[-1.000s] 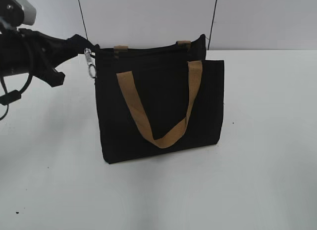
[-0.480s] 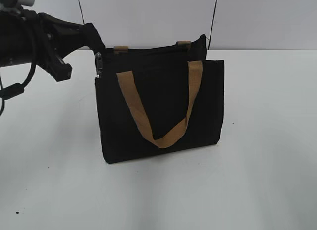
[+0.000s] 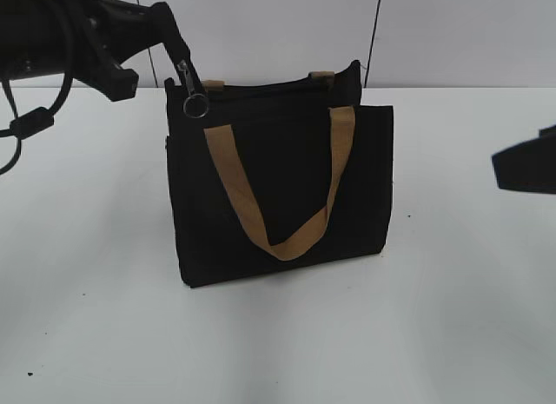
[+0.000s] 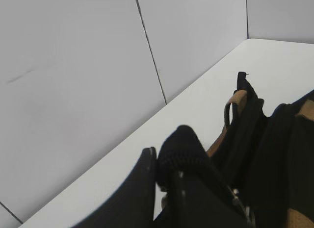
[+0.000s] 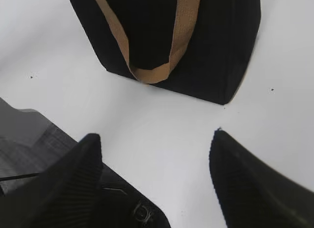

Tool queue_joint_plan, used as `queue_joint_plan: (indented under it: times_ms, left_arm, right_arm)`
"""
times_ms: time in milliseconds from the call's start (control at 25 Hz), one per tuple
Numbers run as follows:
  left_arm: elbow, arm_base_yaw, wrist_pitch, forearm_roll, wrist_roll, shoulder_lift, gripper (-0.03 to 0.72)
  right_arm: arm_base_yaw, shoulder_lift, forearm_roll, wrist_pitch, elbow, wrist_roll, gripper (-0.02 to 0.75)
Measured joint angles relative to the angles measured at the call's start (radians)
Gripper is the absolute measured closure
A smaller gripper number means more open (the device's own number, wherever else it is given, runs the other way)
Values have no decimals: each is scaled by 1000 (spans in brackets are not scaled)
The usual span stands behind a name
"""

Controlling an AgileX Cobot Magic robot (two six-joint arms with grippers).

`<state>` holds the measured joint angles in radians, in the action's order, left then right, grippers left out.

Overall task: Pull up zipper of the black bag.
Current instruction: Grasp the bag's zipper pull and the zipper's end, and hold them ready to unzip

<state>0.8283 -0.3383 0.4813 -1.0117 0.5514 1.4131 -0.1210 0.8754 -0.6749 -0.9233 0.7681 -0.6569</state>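
Bare table (image 3: 452, 317) around black bag (image 3: 278, 195)

A bare test space is suggested — a plain white table (image 3: 452, 317) is enclosed by pale seamed wall panels (image 4: 73, 66), as in a lab.

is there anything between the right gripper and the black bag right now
Nothing visible. The right gripper is open above bare white table, and in its wrist view the black bag stands straight ahead with only table between. The left gripper is at the bag's far top corner.
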Motion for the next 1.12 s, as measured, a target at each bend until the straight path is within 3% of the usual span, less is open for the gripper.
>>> queue_joint_plan:
  times_ms: [240,560,720,1120]
  left_arm:
    - [2,-3,-24,0,45,0,655]
    - [3,-3,-66,0,75,0,655]
    - [3,-3,-66,0,76,0,656]
    - [3,-3,-66,0,76,0,655]
  right_arm:
    - [-177,247,0,132,163,-22,214]
    - [-409,553,-2,493,290,-99,214]
    - [-459,655,-2,584,321,-102,214]
    - [-520,844,0,579,506,-204,214]
